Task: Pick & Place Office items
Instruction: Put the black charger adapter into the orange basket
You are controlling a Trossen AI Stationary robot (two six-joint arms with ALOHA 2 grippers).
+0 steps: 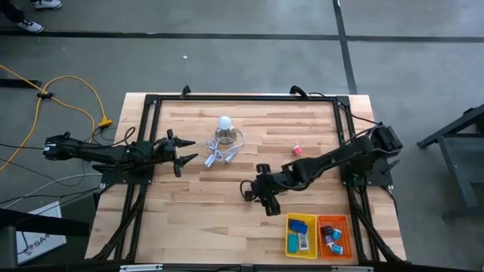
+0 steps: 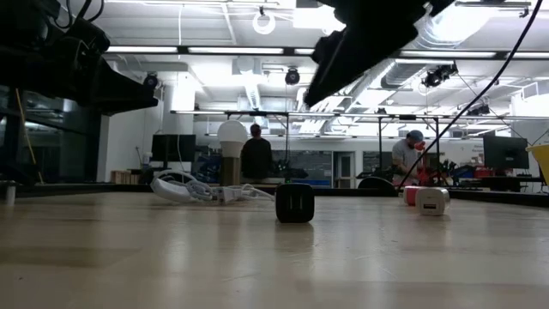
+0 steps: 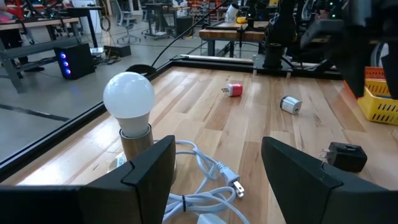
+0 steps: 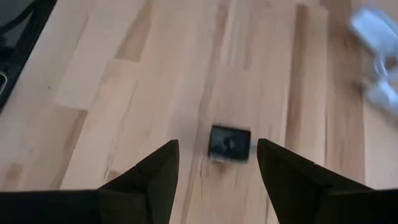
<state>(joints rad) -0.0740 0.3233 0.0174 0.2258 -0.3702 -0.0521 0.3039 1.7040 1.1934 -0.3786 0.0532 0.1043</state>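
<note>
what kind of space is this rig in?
Likely an open robotics lab or workshop: exposed ceiling ducts and strip lights, people at workbenches behind the table, a yellow power cable trailing across bare concrete floor.

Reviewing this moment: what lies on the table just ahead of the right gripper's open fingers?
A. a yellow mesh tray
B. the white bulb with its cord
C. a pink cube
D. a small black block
D: in the right wrist view the small black block lies on the bare wood between and just beyond the right gripper, whose fingers stand apart and touch nothing.
</note>
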